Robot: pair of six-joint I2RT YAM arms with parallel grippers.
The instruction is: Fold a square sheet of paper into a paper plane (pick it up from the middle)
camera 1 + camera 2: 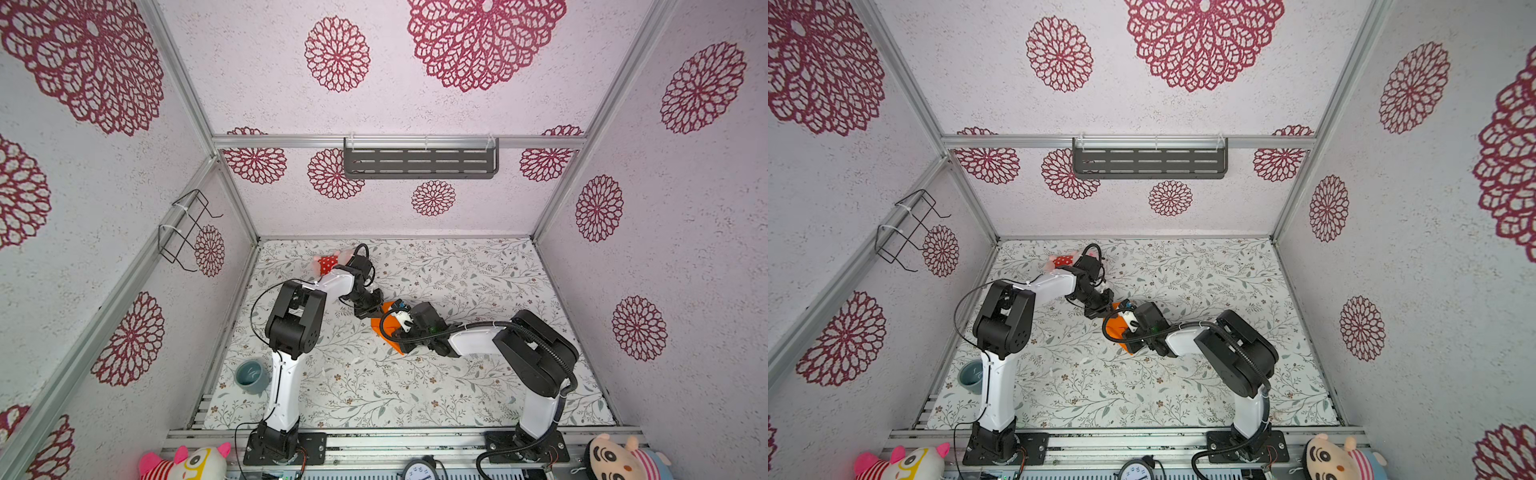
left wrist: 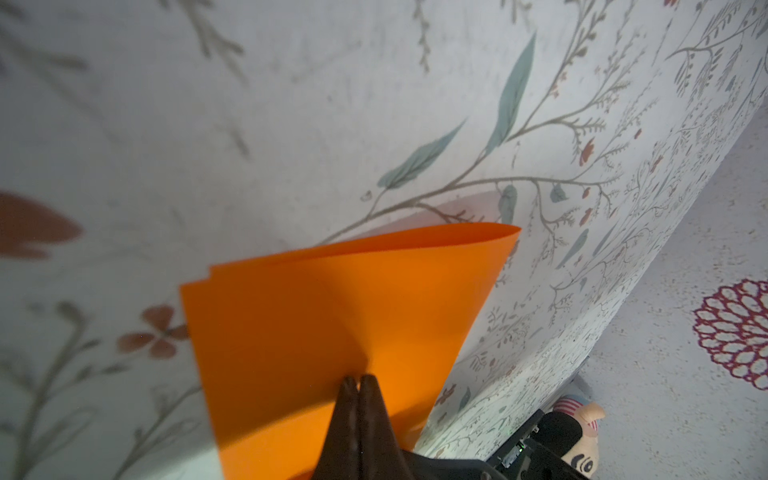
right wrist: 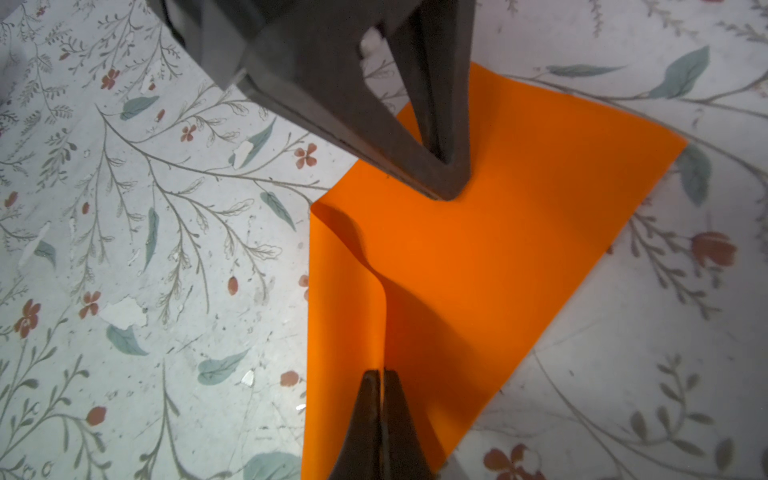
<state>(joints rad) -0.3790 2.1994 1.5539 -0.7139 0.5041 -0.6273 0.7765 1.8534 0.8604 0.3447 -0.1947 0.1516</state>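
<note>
The square sheet of paper (image 1: 377, 326) (image 1: 1115, 329) is bright orange and lies mid-table, folded over on itself with a rounded fold (image 2: 415, 291). A paper plane is not in view. My left gripper (image 2: 357, 378) (image 1: 376, 309) is shut, and its tips rest on the sheet's upper face (image 3: 446, 189); no paper shows between them. My right gripper (image 3: 380, 372) is shut on a raised ridge of the sheet (image 3: 478, 257), at the edge nearest its wrist. In both top views the right wrist hides that gripper's tips and much of the sheet.
A pink plush toy with red dotted shorts (image 1: 328, 264) lies at the back left, behind the left arm. A blue-grey cup (image 1: 251, 376) stands near the left arm's base. Two more plush toys (image 1: 187, 463) (image 1: 623, 459) and a clock (image 1: 419, 471) sit along the front rail.
</note>
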